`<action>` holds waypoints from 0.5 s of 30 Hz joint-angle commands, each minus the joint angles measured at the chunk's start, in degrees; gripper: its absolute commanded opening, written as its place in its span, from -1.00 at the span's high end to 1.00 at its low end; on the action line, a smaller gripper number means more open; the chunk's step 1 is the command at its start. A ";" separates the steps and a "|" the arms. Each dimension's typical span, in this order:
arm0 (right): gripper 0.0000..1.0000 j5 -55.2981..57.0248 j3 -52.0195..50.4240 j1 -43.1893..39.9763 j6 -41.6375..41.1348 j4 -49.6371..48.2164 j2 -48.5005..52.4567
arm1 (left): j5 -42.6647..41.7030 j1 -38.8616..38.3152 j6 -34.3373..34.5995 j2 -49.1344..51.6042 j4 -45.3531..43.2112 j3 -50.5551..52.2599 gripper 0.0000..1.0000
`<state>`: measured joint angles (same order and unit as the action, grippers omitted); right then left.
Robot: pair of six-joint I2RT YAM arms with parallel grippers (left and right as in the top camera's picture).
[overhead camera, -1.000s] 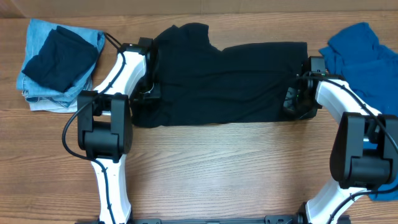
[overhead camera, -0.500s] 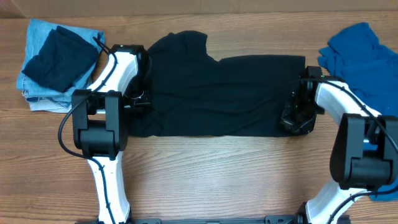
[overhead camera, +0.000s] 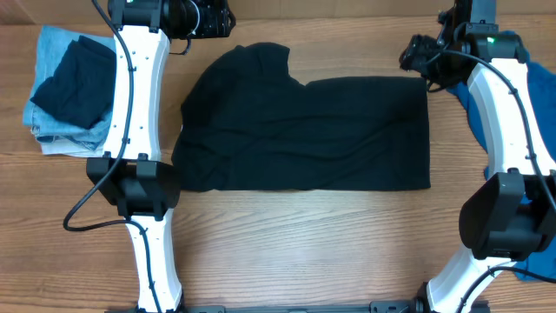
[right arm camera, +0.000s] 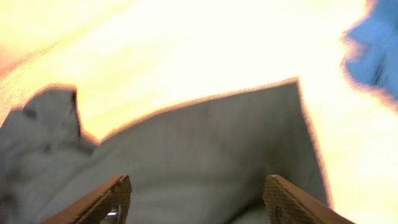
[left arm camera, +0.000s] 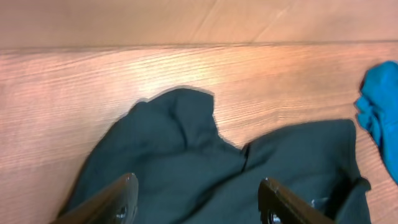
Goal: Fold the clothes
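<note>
Overhead: shirt (overhead camera: 304,130) lies flat mid-table; both grippers hang near its far corners.
Left wrist: left gripper (left arm camera: 198,205) spread, empty, above the neck end.
Right wrist: right gripper (right arm camera: 196,199) spread, empty; view blurred.
Risk: the rumpled left edge, grabbed unevenly, may fold crooked.
</note>
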<state>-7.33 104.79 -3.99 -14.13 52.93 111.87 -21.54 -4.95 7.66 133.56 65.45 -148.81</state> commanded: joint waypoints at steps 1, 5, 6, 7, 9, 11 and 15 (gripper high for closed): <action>-0.50 8.96 1.25 0.15 1.11 -3.61 1.14 | -3.58 -1.64 -2.14 5.57 -7.30 -0.92 -0.40; -0.50 10.29 1.25 0.07 2.01 -6.14 4.26 | -3.54 -3.37 -5.16 12.04 -14.82 -0.92 -0.50; -0.50 10.29 1.25 0.07 2.16 -7.02 5.62 | -3.45 -3.67 -6.78 13.66 -16.17 -0.92 -0.51; -0.50 10.34 1.25 0.04 2.16 -8.00 7.04 | -3.37 -3.98 -9.25 15.54 -17.70 -0.92 -0.48; -0.51 12.00 1.25 0.04 2.16 -9.94 10.03 | -2.27 -4.13 -13.66 18.34 -19.56 -0.92 -0.46; -0.51 12.74 1.25 0.04 2.19 -10.67 12.39 | 5.86 -4.09 -16.61 20.33 -19.58 -0.92 -0.42; -0.51 12.92 1.25 0.02 2.19 -12.87 15.26 | 10.82 -4.00 -21.07 21.55 -18.99 -0.92 -0.38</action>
<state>4.56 104.88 -3.99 -12.14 41.65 125.86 -15.09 -8.97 -8.62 153.93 46.37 -148.92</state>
